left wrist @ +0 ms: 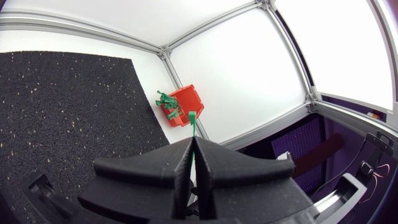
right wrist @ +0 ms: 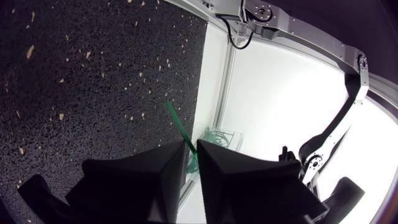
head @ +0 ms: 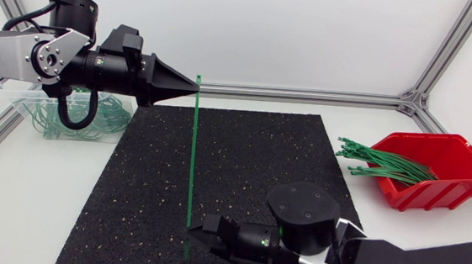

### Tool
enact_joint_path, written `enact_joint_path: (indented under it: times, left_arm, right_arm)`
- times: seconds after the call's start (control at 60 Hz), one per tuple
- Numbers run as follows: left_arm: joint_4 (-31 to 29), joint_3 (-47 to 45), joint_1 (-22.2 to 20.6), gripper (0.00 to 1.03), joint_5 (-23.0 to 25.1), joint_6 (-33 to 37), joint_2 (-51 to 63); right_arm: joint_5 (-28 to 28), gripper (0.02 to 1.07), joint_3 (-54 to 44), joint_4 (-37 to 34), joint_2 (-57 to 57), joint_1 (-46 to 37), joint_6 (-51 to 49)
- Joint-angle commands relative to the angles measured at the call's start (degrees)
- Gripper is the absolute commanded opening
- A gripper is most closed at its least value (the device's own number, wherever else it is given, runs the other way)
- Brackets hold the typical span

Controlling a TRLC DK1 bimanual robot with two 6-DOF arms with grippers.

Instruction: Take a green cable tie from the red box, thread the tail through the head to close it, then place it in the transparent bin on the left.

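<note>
A straight green plastic cable tie [head: 192, 158] is held between two pairs of matte black wedge-shaped fingers. The left arm's fingers [left wrist: 188, 152] are clenched on it just below its square head, which stands proud of their tips. The right arm's fingers [right wrist: 180, 153] appear to pinch the tail end, with a short stub showing past them; the narrow gap seen there makes this grip the less certain. The span between the two pairs hangs over the black speckled rubber mat [head: 249, 175] on the white tabletop [head: 27, 208]. The red plastic box [head: 444, 169] of spare green ties [head: 381, 160] lies well beyond the right fingers. The transparent bin [head: 30, 116] sits just behind the left fingers. The tie is not yet looped. Probable faults: the tail may slip from the right fingers as it is bent toward the head. The stiff strap may spring aside and miss the small slot, or the head may twist in the left fingers and turn the slot away.
</note>
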Motion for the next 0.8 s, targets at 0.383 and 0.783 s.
enact_joint_path:
  times: [0.383,0.783]
  left_arm:
    - [-0.6,-1.0,-0.5,0.04,0.6,-0.8,-0.6]
    - [-0.4,-5.9,-0.4,0.04,0.1,0.7,-7.0]
  right_arm:
    - [0.3,0.08,-0.2,-0.8,-2.7,-0.4,3.3]
    - [-0.9,0.08,-0.2,-10.1,-11.3,0.5,29.4]
